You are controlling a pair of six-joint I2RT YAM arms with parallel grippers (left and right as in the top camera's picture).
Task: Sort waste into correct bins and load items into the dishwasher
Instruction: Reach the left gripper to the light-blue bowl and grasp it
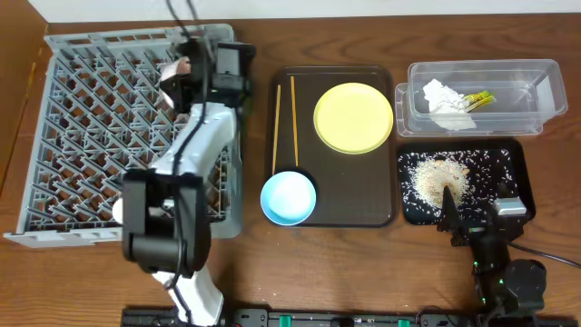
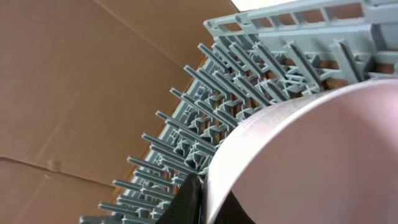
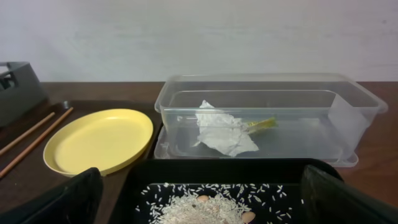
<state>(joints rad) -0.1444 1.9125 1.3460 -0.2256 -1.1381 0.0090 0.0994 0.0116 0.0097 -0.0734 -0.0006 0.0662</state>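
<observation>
White round bowl (image 2: 311, 155): rigid, smooth-walled, probably light, slippery, chippable. Best hold is thin rim, wall pinched inside and out. Bowl tipped on edge over far right part of large grey plastic lattice dish rack (image 1: 64, 127), left side of brown wooden counter (image 1: 363, 272); contact with pegs cannot be told. Left gripper (image 1: 189, 77) clamped on bowl rim, dark finger (image 2: 188, 202) against wall. Right gripper (image 1: 451, 207) fingers apart, empty, at near edge of shallow black rectangular tray (image 1: 513, 159) holding whitish rice scraps (image 1: 438, 177).

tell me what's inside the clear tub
A crumpled tissue and a wrapper lie on the floor of the tub. The tissue covers one end of the wrapper, and anything beneath the tissue cannot be seen.
</observation>
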